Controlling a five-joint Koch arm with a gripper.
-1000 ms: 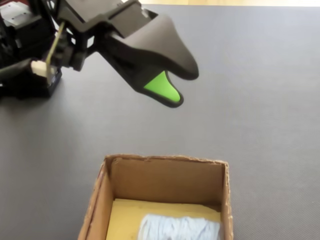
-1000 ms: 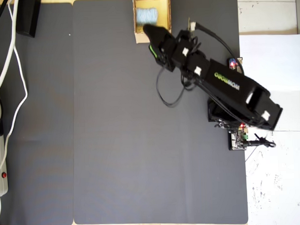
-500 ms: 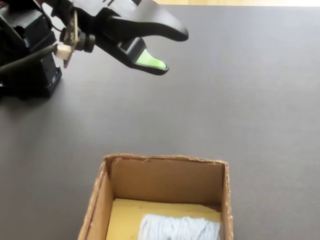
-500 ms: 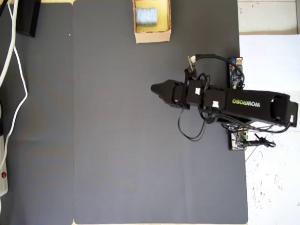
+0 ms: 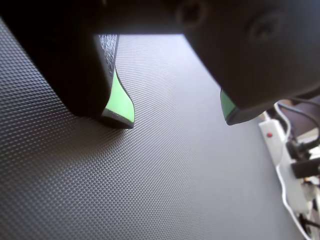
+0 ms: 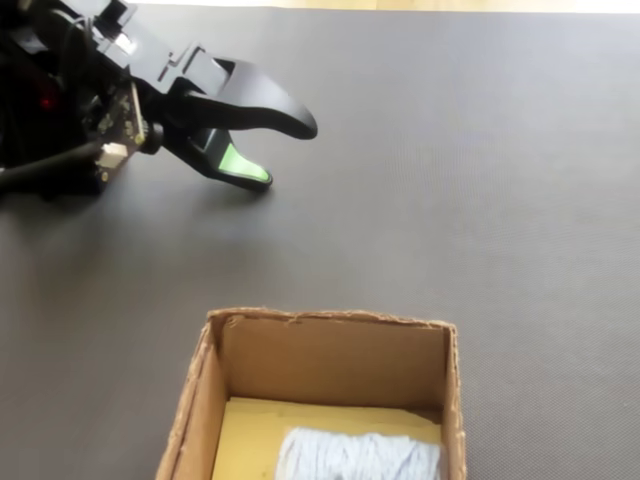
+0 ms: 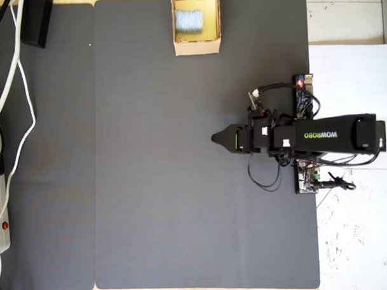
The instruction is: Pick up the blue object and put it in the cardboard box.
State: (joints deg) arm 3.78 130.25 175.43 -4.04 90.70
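1 blue object (image 7: 190,20) lies inside the cardboard box (image 7: 196,47), which sits at the far edge of the dark mat (image 7: 150,184) in the overhead view; the fixed view also shows the roll (image 6: 358,455) resting on the box's yellowish floor (image 6: 250,430). Gripper (image 6: 285,150) hovers low over the mat near its right edge in the overhead view, well apart from the box, jaws spread and empty, green pads (image 5: 122,100) visible.

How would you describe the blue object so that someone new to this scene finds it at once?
Start from the dark mat and follow it to the cardboard box at its top edge in the overhead view. The blue object lies inside: a pale blue-white ribbed roll, the only thing in the box, far from the gripper.
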